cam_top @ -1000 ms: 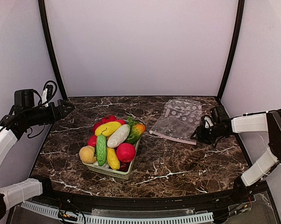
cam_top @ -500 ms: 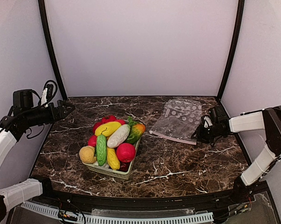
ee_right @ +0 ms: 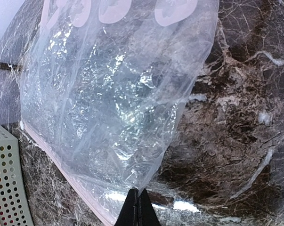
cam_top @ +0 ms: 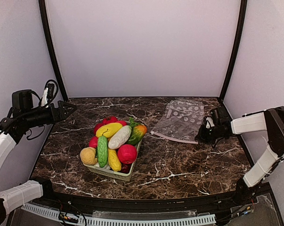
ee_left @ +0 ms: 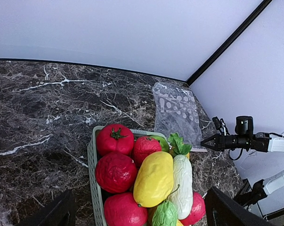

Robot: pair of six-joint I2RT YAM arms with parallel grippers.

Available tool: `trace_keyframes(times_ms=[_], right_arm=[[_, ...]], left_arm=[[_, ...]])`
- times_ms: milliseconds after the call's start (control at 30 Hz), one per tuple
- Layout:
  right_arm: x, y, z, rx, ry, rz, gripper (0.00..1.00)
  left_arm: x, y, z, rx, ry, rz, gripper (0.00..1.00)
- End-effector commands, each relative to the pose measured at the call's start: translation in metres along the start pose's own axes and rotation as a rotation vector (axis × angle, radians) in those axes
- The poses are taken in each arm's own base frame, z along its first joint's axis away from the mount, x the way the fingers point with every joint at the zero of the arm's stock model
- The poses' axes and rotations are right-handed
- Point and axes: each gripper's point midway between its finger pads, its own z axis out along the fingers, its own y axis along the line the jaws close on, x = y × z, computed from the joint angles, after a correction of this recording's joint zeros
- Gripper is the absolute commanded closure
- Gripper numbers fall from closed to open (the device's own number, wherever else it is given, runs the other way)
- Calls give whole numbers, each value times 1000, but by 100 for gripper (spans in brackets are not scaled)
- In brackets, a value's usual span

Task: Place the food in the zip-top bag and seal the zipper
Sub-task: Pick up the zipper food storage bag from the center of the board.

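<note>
Pinching zip-top bag [ee_right: 109, 94] corner by zipper [ee_right: 61, 168], right claw [ee_right: 138, 197] clamped; left claw [cam_top: 68, 109] spread, far from bag.

Left hand [cam_top: 68, 108] spread wide — right hand [ee_right: 138, 201] pinched.

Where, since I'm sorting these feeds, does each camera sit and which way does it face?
Top: above and behind the arms, looking down on the table; both arms, left tool and right tool show.
Left wrist: raised at left, looking right over the food to the bag; its spread fingers show.
Right wrist: low, facing the bag; its tool pinches the bag's edge.
Shared: all three show the bag.
</note>
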Motion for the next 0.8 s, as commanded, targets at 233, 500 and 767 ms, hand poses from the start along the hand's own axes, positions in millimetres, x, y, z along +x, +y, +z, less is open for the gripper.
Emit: trace_keyframes(times_ms=[233, 500, 767], right_arm=[[-30, 33, -58, -46, -140, -62, 100], [-73, 112, -165, -206, -285, -215, 100], [-72, 195, -255, -533, -286, -270, 100]], left_arm=[[-24, -34, -3, 81, -69, 12, 8], [-33, -87, 18, 163, -47, 160, 9], [-11, -185, 60, 384, 12, 442, 8]])
